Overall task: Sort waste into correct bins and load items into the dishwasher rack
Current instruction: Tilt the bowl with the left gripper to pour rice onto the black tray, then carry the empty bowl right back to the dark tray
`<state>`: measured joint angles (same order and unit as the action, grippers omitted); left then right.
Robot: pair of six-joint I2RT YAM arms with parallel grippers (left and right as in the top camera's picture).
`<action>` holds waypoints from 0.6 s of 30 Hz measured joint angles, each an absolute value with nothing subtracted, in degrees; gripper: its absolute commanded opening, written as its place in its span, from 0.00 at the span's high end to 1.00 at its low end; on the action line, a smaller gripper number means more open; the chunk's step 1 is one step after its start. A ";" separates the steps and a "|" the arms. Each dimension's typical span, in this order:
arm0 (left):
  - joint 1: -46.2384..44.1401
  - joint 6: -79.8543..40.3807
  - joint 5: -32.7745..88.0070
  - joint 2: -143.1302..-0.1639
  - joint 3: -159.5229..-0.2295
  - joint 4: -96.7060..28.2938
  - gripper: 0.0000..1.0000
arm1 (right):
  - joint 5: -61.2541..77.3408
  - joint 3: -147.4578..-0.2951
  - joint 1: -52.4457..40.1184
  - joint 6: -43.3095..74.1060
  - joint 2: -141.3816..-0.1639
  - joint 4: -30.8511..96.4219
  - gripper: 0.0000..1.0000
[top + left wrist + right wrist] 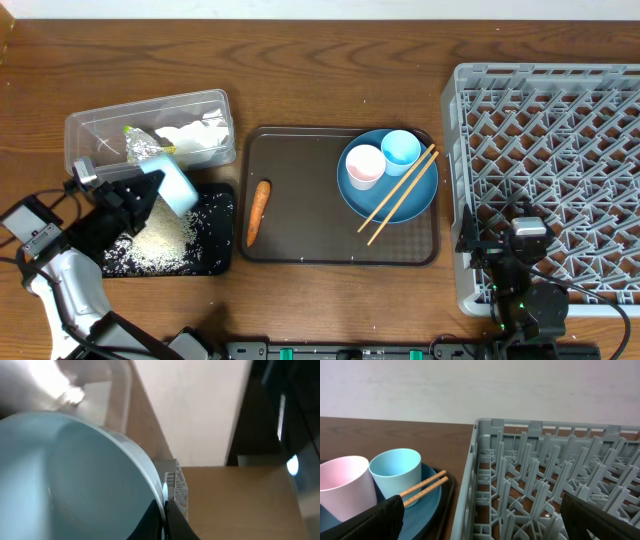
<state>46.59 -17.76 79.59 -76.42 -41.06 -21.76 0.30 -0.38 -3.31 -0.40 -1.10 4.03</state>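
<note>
**Fig.** Overhead view, clock dirs. from counter centre.

Step in hand (judged): tipping rice waste out of bowl onto black tray.

- L jaws pressed together on rim of pale bowl (pixel 178 187); bowl tilted above black tray (pixel 225 260) at 8 o'clock. Loose rice (pixel 160 240) lies spread in that tray. L wrist view shows a smooth bowl surface w/ no grains visible.
- Clear tub (pixel 85 140) at 10 o'clock holds tissue (pixel 195 135), foil (pixel 148 150) and wrapper (pixel 135 132).
- Brown tray (pixel 300 230) at centre; carrot (pixel 257 212) lies at its 9 o'clock edge.
- Blue plate (pixel 422 195) sits at the tray's 3 o'clock side, carrying pink cup (pixel 363 165), light blue cup (pixel 400 150) and chopsticks (pixel 400 195).
- Rack (pixel 560 120) at 3 o'clock; no dishes seen in it.
- R jaws spread wide, holding nothing, at the rack's 7 o'clock corner.

Next move (judged): right the bowl, lift it clear of the tray, then carry it toward 3 o'clock over the brown tray w/o clipping the cups. The rack lies well apart from the L arm, so a hand-off to the R jaws is prob. needed.
</note>
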 measured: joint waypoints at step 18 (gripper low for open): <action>29.36 -18.50 72.01 -75.75 -41.01 -11.55 0.94 | 0.30 -0.38 -3.31 -0.40 -1.10 4.03 0.01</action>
